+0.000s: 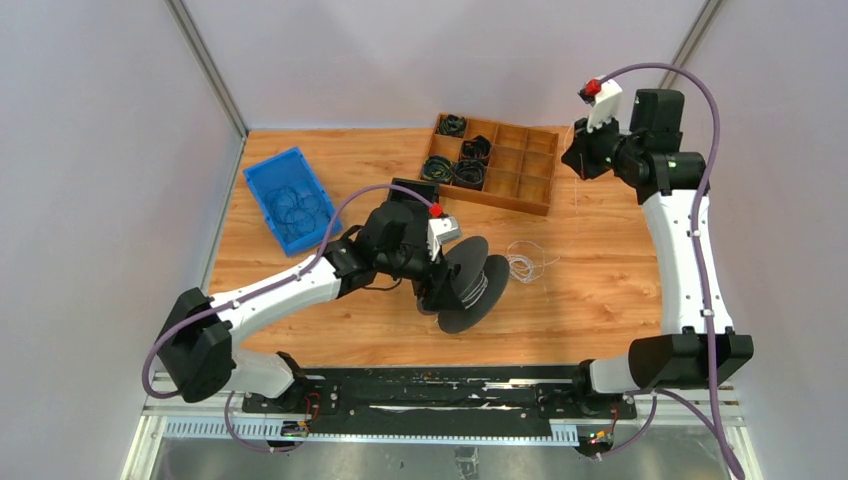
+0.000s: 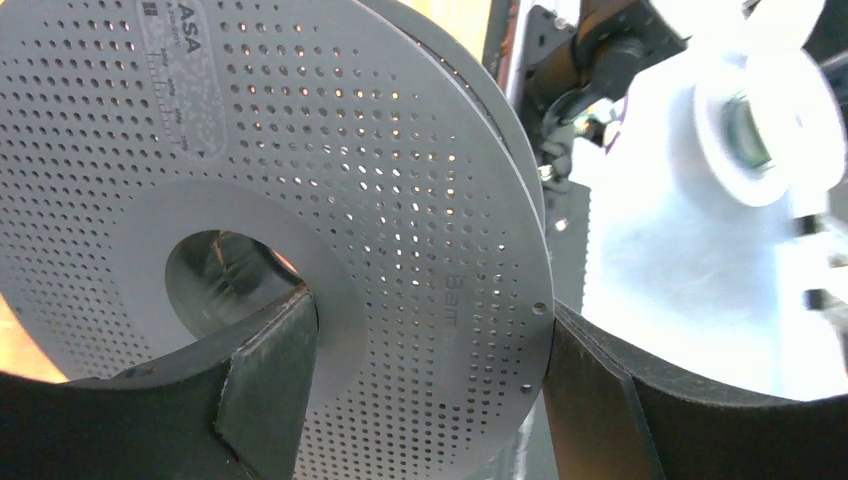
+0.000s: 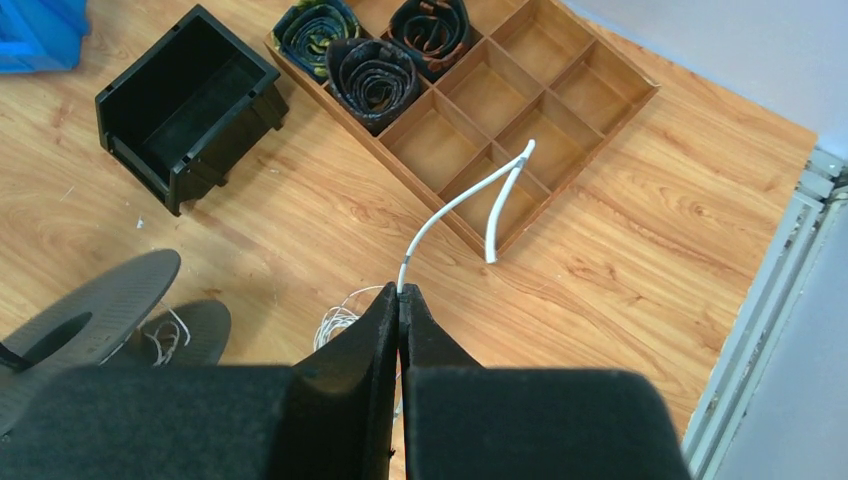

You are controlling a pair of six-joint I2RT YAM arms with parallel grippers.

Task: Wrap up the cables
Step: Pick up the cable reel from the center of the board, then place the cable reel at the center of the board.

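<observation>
My left gripper (image 1: 445, 280) is shut on a black perforated spool (image 1: 478, 285) and holds it tilted at the table's middle. In the left wrist view one finger sits in the hub hole and the other on the outer rim of the spool (image 2: 300, 130), with the left gripper (image 2: 428, 310) spanning the flange. The cables, thin white wire, lie as a loose tangle (image 1: 524, 262) just right of the spool. Raised at the back right, my right gripper (image 3: 400, 292) is shut on a strand of the cables (image 3: 460, 200), whose bent end sticks out past the fingertips. A few white turns show on the spool (image 3: 90, 300).
A wooden divided tray (image 1: 520, 205) at the back holds black and green coiled bundles in its left cells. A blue bin (image 1: 272, 160) with thin blue wires stands at the back left. An empty black bin (image 3: 225, 140) sits left of the tray, behind my left arm.
</observation>
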